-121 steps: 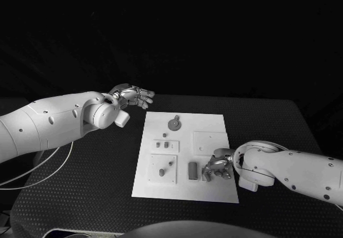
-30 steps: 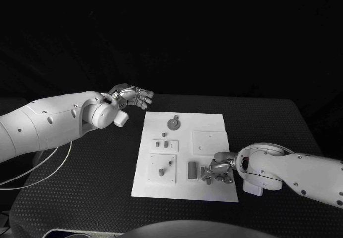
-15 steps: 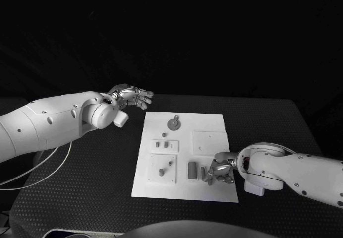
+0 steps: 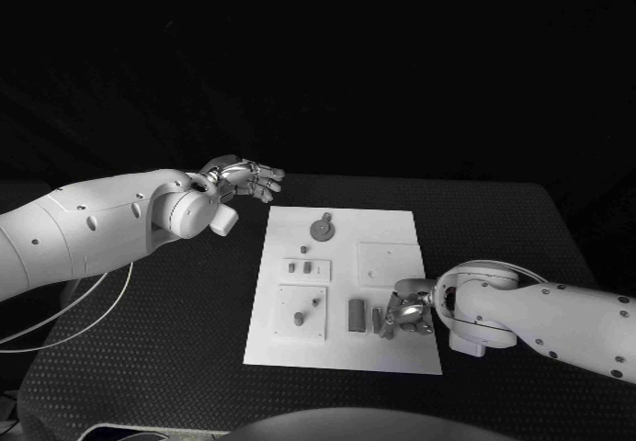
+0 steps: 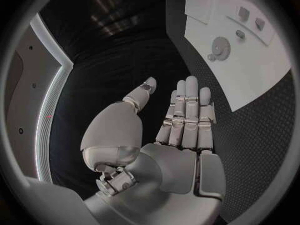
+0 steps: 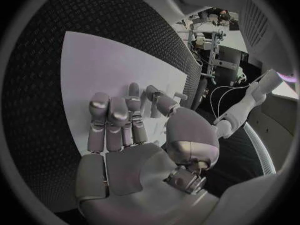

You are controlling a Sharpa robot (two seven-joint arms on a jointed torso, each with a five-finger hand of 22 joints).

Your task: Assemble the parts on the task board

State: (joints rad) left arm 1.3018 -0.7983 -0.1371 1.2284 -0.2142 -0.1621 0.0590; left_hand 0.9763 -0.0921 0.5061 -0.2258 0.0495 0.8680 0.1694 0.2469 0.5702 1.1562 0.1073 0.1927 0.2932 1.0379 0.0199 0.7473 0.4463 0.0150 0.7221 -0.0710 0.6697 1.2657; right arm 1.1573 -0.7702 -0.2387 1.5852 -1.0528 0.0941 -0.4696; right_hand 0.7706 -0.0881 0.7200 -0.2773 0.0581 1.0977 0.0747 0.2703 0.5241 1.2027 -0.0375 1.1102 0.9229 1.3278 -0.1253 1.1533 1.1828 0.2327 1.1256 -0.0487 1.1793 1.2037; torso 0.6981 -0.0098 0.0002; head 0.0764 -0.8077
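The right hand [image 4: 405, 314] rests low over the near right part of the task board [image 4: 342, 287]. In the right wrist view we see its fingers [image 6: 111, 120] curled side by side over the white plate, with the thumb bent across toward them; whether a part is pinched between thumb and finger we cannot tell. In the head view a small grey part [image 4: 380, 319] lies just beside this hand, and a longer dark part [image 4: 356, 315] lies flat next to it.

We find the left hand [image 4: 246, 177] raised off the far left corner of the board, above the black table [image 4: 173, 312]. Its fingers [image 5: 187, 115] are straight and apart from the thumb, holding nothing.

A round part [image 4: 323, 226] sits near the board's far edge, and smaller parts [image 4: 303, 268] lie at mid-board.
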